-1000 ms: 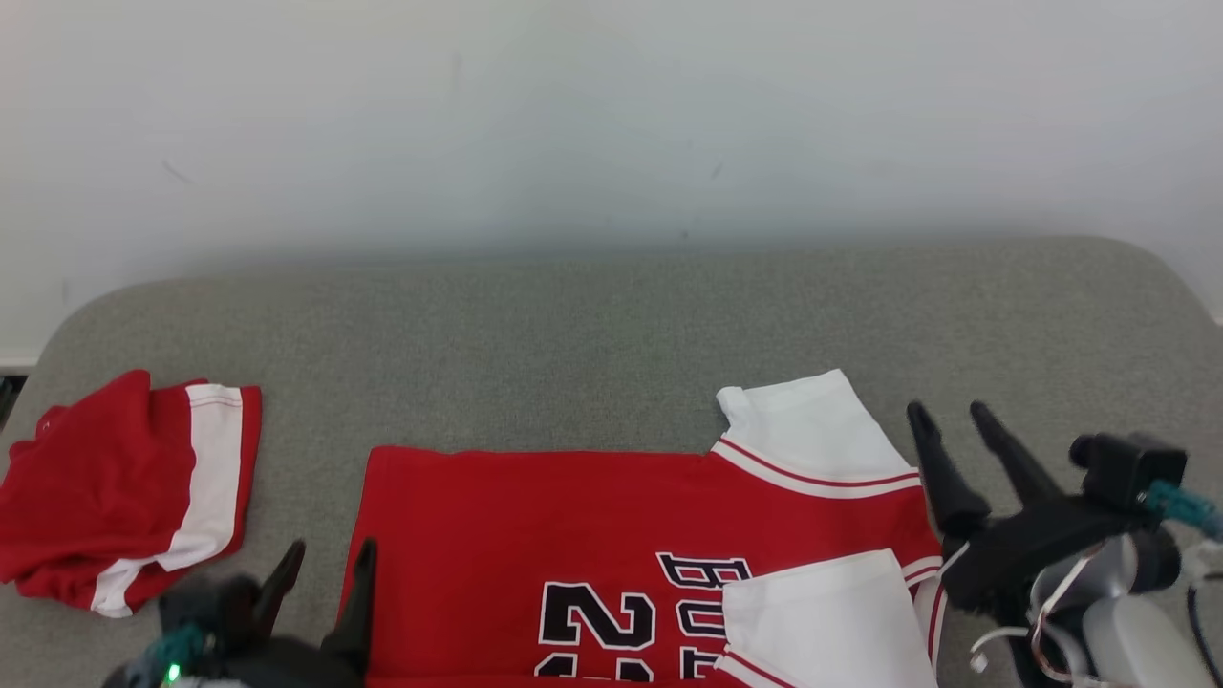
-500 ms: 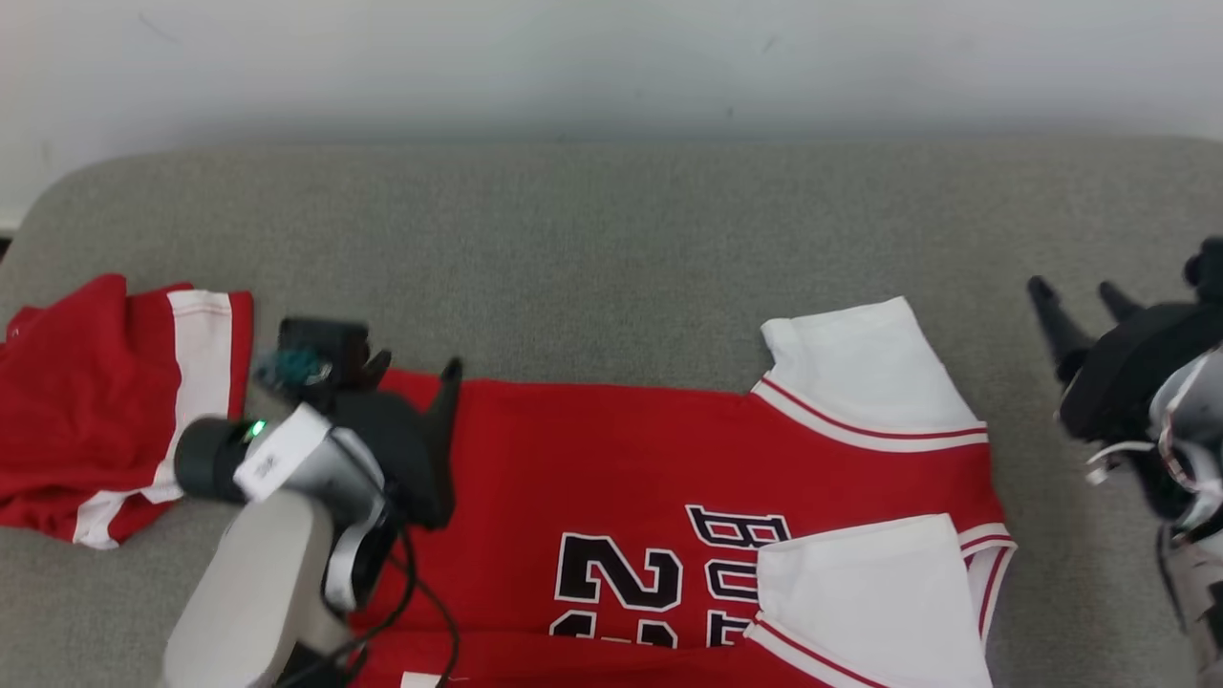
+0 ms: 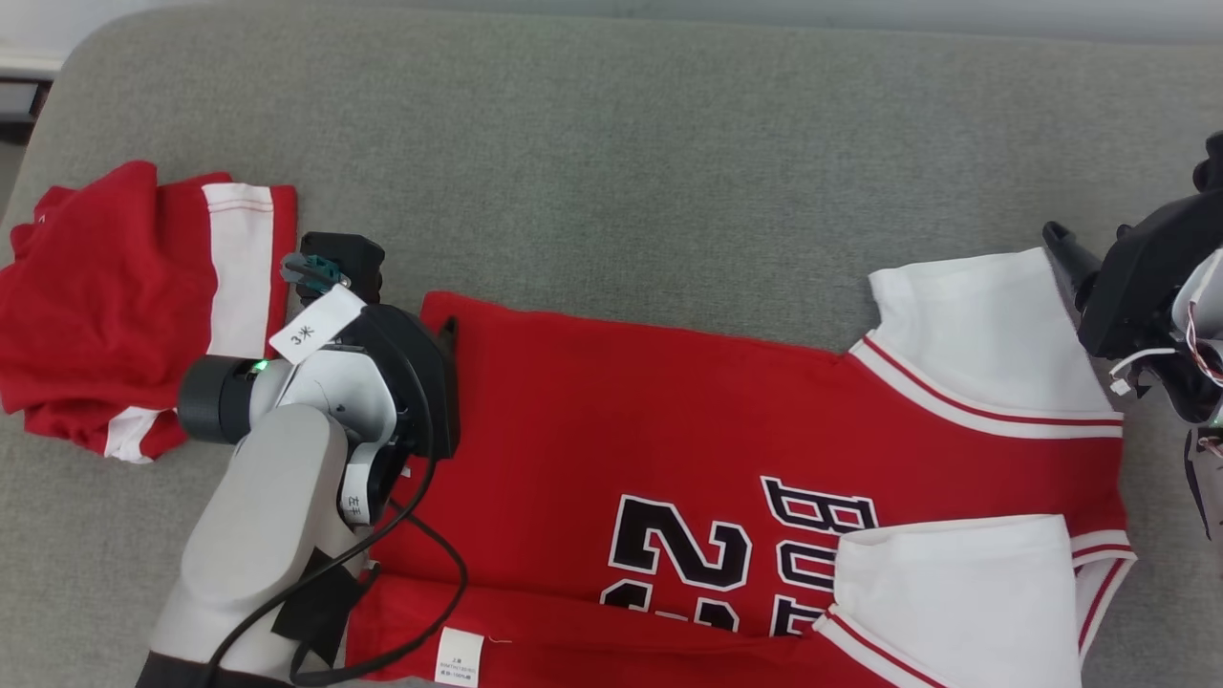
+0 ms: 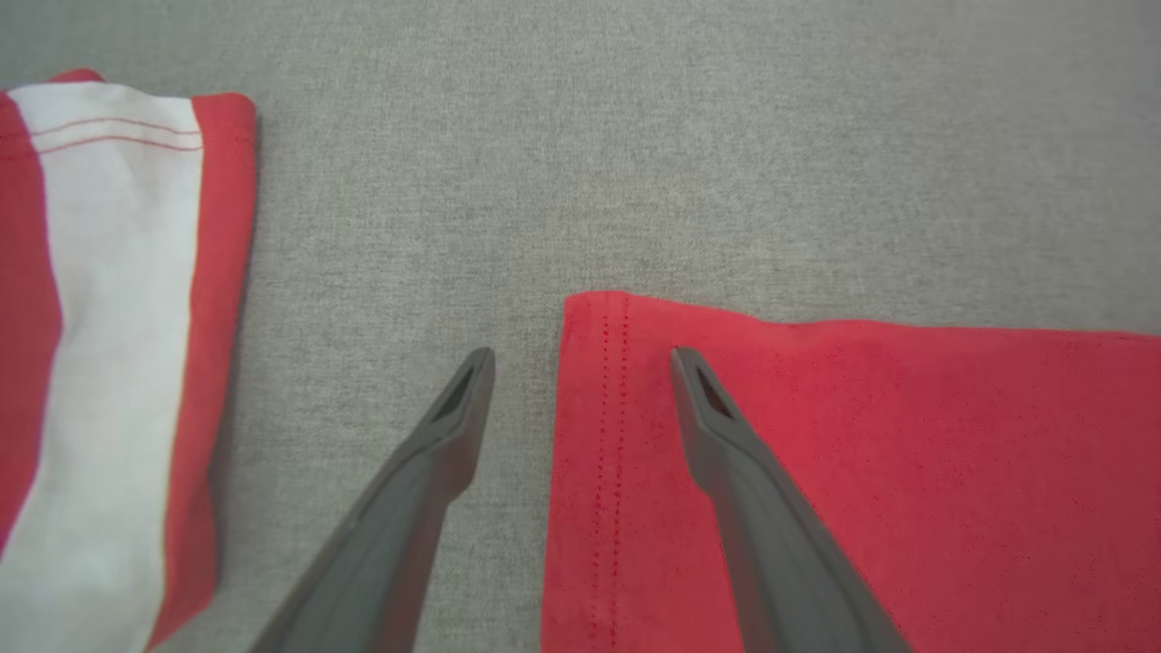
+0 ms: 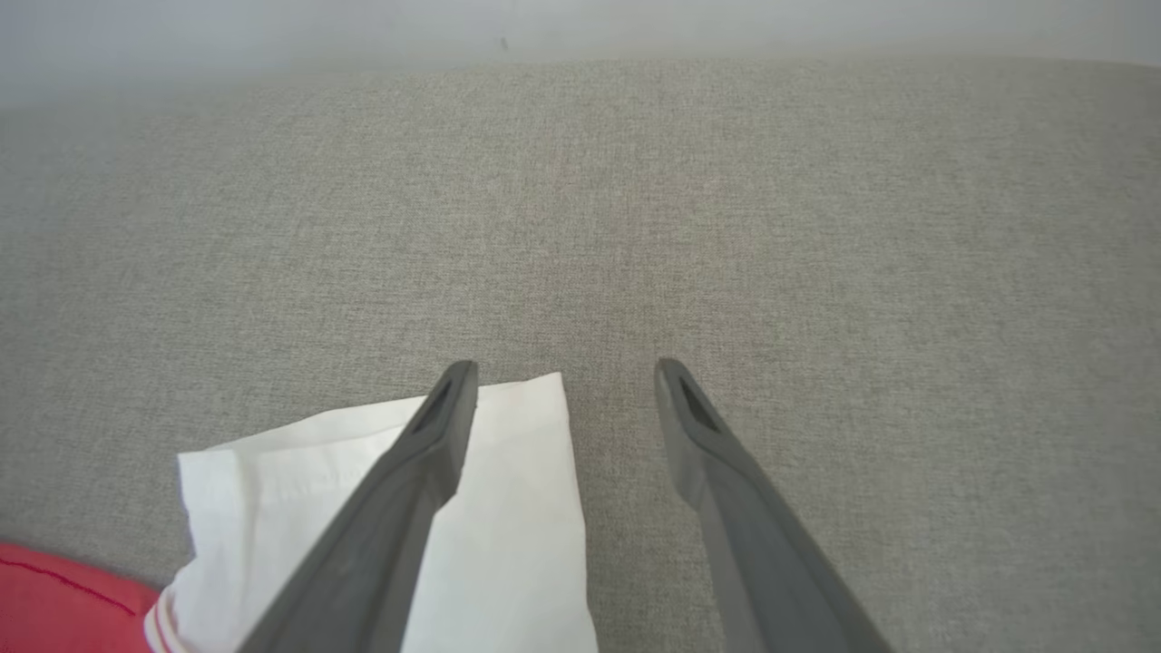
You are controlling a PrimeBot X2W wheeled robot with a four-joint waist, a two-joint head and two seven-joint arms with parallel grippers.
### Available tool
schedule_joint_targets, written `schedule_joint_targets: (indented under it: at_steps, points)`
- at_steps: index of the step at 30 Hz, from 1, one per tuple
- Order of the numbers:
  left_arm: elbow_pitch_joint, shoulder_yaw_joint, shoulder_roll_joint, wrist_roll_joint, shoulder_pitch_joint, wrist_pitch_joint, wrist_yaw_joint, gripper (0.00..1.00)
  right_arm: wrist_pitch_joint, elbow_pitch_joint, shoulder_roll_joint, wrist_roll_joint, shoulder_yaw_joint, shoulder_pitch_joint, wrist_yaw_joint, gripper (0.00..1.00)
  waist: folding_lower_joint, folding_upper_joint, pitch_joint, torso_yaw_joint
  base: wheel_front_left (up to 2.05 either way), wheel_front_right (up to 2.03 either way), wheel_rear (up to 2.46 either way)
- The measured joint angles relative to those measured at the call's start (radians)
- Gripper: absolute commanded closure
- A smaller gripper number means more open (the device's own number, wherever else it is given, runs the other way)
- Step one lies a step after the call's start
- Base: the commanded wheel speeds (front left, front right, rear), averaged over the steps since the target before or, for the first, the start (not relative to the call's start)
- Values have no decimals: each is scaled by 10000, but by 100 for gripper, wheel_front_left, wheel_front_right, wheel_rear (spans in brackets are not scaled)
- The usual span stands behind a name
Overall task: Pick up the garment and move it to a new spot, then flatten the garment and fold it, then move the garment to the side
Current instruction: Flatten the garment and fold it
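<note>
Jersey: red, spread flat on the grey tabletop (hem toward the robot's left).
Left pincer: released, straddling the jersey's hem corner.
Right pincer: released, one finger over the white sleeve corner.
Red-and-white bundle: far left, apart from the jersey.

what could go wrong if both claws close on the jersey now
1. The left claw straddles the jersey at its hem edge, one finger off the cloth. It may pinch only a sliver and slip.
2. The right claw sits at the corner of the white sleeve. Gripping there may lift just the sleeve and skew the fold.
</note>
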Motion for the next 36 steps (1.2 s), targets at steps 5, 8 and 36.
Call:
schedule_joint_targets:
  at_steps: [5, 8, 36]
  points:
    - [508, 180, 10, -35, -189, 2, 4, 0, 313, 311, 186, -31, 311, -266, 42, 0, 0, 0, 282, 210, 0, 0, 0]
    - [698, 173, -4, -44, -372, 2, -2, 0, 435, 460, 234, -33, 385, -326, 44, 0, -1, 0, 343, 165, 0, 0, 0]
    - [1883, -376, -307, -397, -1383, -226, -284, 0, 612, 1574, 224, -44, 219, -891, -67, 56, -2, -2, 601, 293, 0, 0, 0]
